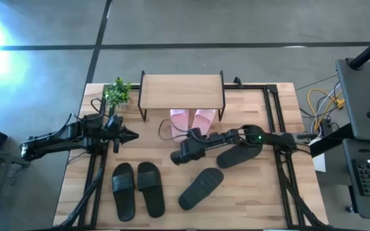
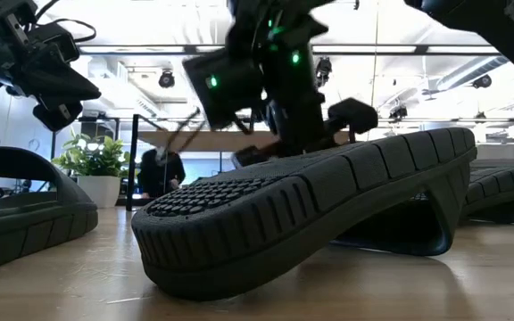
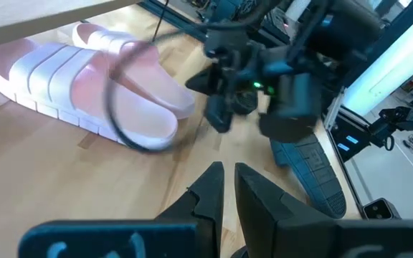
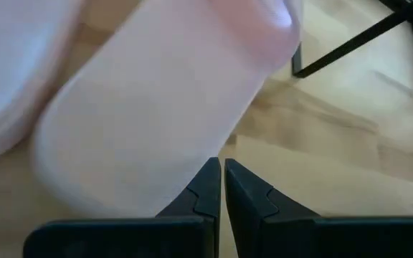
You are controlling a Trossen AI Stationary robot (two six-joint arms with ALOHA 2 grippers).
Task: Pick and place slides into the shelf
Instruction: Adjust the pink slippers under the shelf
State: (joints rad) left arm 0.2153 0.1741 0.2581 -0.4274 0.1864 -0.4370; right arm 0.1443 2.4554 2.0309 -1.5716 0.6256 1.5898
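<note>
Pink slides [image 1: 193, 119] lie under the shelf [image 1: 182, 92] on the wooden table [image 1: 236, 205]; both grippers' jaws are closed, empty.

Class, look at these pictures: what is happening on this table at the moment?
A two-armed robot is putting slides under a small shelf. The pink pair already lies under its front edge. The right gripper, fingers shut and empty, is just in front of that pair. The left gripper waits, shut, near the plant. Four black slides remain on the table: a pair side by side, one lying alone, one partly under the right arm.
</note>
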